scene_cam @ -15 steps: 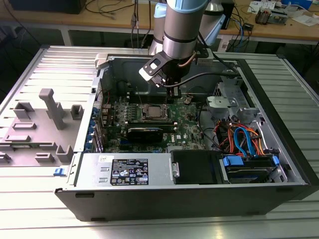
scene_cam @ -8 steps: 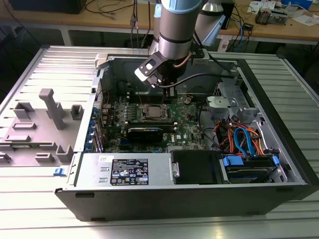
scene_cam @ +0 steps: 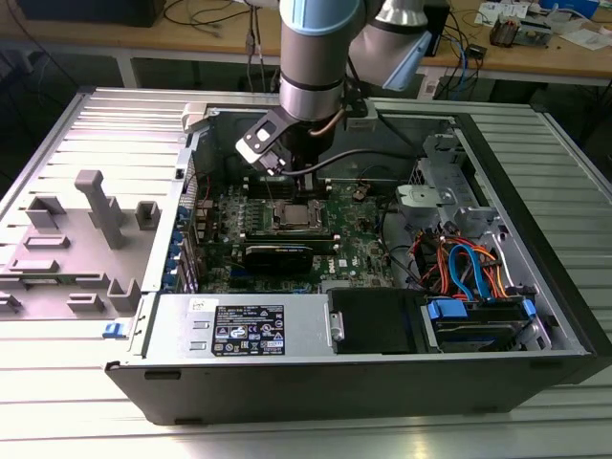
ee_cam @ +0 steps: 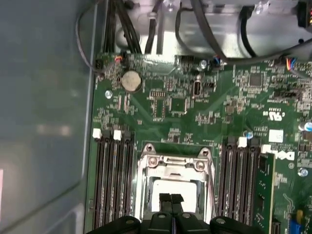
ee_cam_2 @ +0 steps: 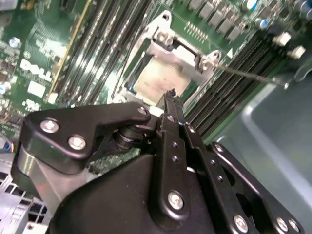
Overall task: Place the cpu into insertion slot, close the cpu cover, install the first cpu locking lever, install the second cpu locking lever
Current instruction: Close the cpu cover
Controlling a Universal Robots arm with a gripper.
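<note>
Now your black two-finger gripper (ee_cam: 170,200) hangs closed and empty.
Its tips are pressed together with nothing between them, directly above the small silvery-grey square cpu (ee_cam: 191,187); whether they touch it you cannot tell. The cpu lies in the dark, metal-rimmed insertion slot (ee_cam: 143,204) on the green motherboard (ee_cam: 185,97). The first wrist view gives you the thin silvery cpu cover (ee_cam: 175,163) square-on, apparently down around the cpu. The second wrist view gives you a thin metal rod (ee_cam_2: 253,77) running from the slot's corner across the long black memory slots (ee_cam_2: 234,92), off to one side of the tips.
</note>
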